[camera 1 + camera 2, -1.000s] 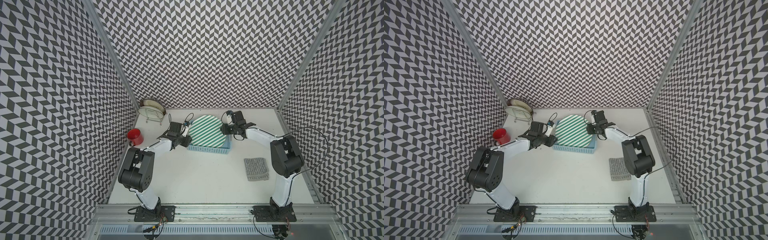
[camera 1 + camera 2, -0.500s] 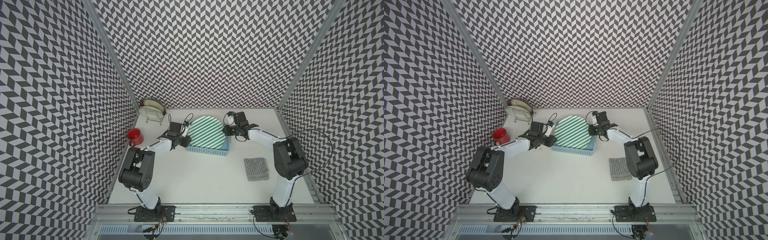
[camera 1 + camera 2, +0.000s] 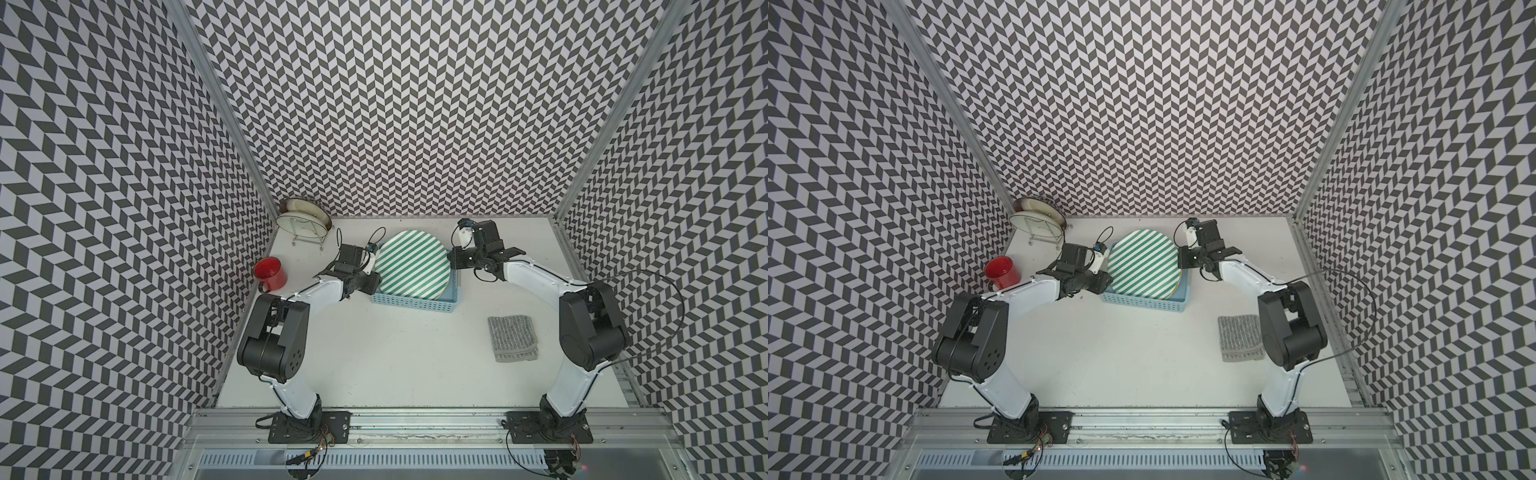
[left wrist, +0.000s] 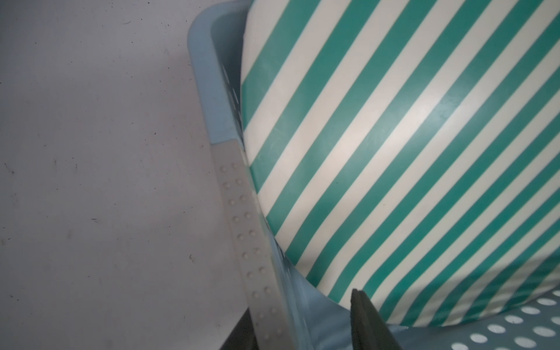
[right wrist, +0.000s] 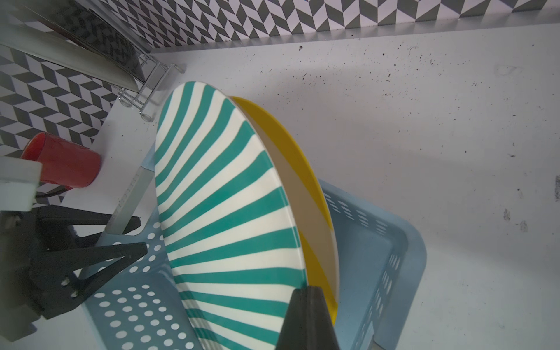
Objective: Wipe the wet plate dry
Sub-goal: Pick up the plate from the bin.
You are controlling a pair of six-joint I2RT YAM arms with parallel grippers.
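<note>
The green-and-white striped plate (image 3: 413,266) (image 3: 1144,264) stands tilted on edge in a light blue basket (image 3: 415,304). My right gripper (image 3: 450,260) is at the plate's right edge. In the right wrist view its fingers (image 5: 306,303) are pressed together, shut on the striped plate's (image 5: 227,212) rim, in front of a yellow plate (image 5: 291,145). My left gripper (image 3: 375,283) straddles the basket's left wall. One dark finger is outside the basket (image 4: 221,106) and the other sits inside. A grey towel (image 3: 512,338) lies flat on the table at the right, untouched.
A red mug (image 3: 271,273) stands by the left wall. A wire rack with a pale plate (image 3: 305,218) fills the back left corner. Patterned walls close in three sides, and a metal rail (image 3: 415,428) runs along the front.
My right gripper's jaws have closed on the striped plate's right rim. The left gripper has kept its place on the basket wall. The towel has not moved.
</note>
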